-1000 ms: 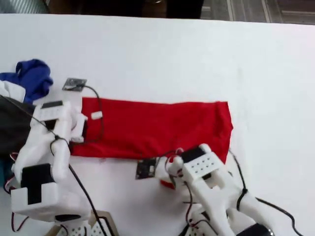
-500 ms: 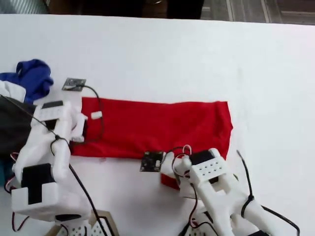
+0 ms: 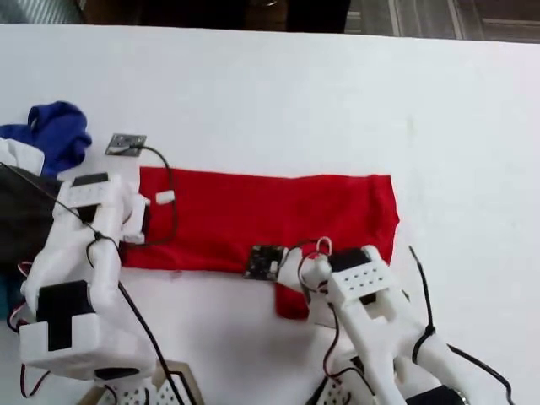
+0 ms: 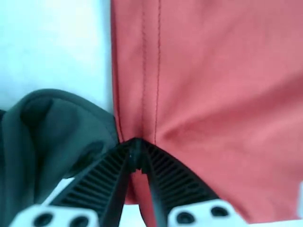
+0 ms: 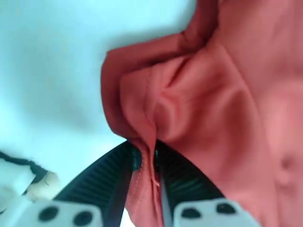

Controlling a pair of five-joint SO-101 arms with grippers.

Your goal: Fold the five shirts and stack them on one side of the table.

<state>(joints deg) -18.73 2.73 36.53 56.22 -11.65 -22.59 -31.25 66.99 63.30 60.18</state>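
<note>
A red shirt [image 3: 270, 215] lies folded into a long band across the middle of the white table [image 3: 278, 93]. My left gripper [image 4: 138, 163] is shut on the red shirt [image 4: 208, 94] at its hemmed left end, and shows in the high view by that end [image 3: 139, 221]. My right gripper [image 5: 147, 158] is shut on a bunched fold of the red shirt [image 5: 213, 94] at its near edge. In the high view it [image 3: 305, 278] sits at the shirt's front right, where a red flap [image 3: 291, 302] hangs out toward the front.
A blue shirt [image 3: 52, 133] lies bunched at the far left, with dark cloth [image 3: 21, 215] and a white piece [image 3: 18, 156] beside it. Dark cloth [image 4: 52, 137] also lies next to the left gripper. The back and right of the table are bare white.
The right arm has shifted rightward slightly. The left arm has stayed put.
</note>
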